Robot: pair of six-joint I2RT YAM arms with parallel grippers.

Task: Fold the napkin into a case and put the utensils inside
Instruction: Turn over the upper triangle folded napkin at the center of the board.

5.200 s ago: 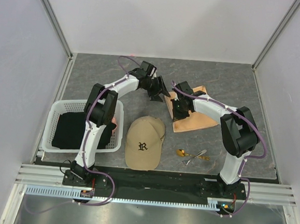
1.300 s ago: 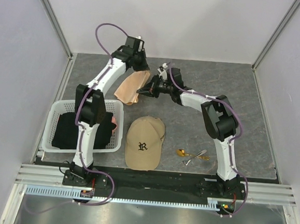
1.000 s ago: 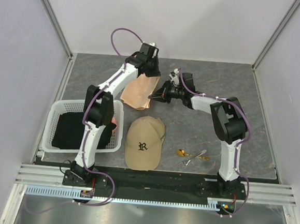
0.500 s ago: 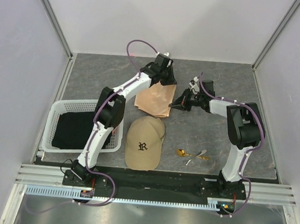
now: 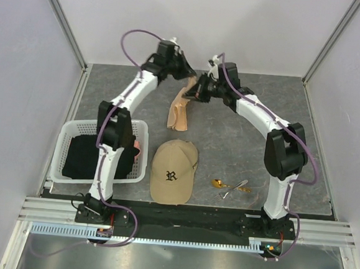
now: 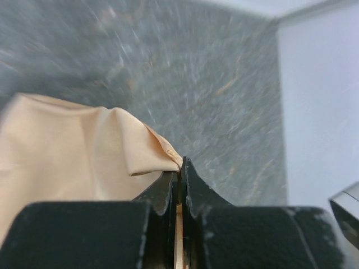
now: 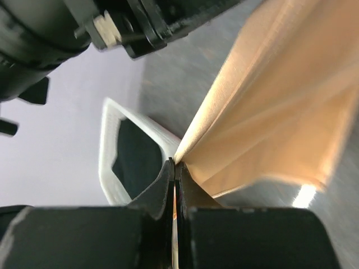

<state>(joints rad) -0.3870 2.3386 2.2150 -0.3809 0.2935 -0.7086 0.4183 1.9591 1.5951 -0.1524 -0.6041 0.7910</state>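
The peach-orange napkin [image 5: 179, 109] hangs from both grippers above the table as a narrow, bunched drape toward the back of the grey mat. My left gripper [image 5: 186, 74] is shut on its top edge, and my right gripper [image 5: 198, 91] is shut on an edge just beside it. In the left wrist view the napkin [image 6: 73, 145] is pinched at the left gripper [image 6: 180, 166]. In the right wrist view the napkin [image 7: 280, 101] fans out from the right gripper [image 7: 175, 163]. The utensils, a gold spoon [image 5: 217, 183] and silvery pieces [image 5: 235, 187], lie near the front right, far from both grippers.
A tan baseball cap [image 5: 173, 171] sits at the front centre, below the hanging cloth. A white basket [image 5: 65, 139] holding a black cloth [image 5: 88, 155] stands at the front left; the basket [image 7: 110, 140] also shows in the right wrist view. White walls enclose the mat.
Both grippers have risen and moved back and to the left with the napkin and drawn closer together. The cloth, spread wide before, now hangs narrow and bunched.
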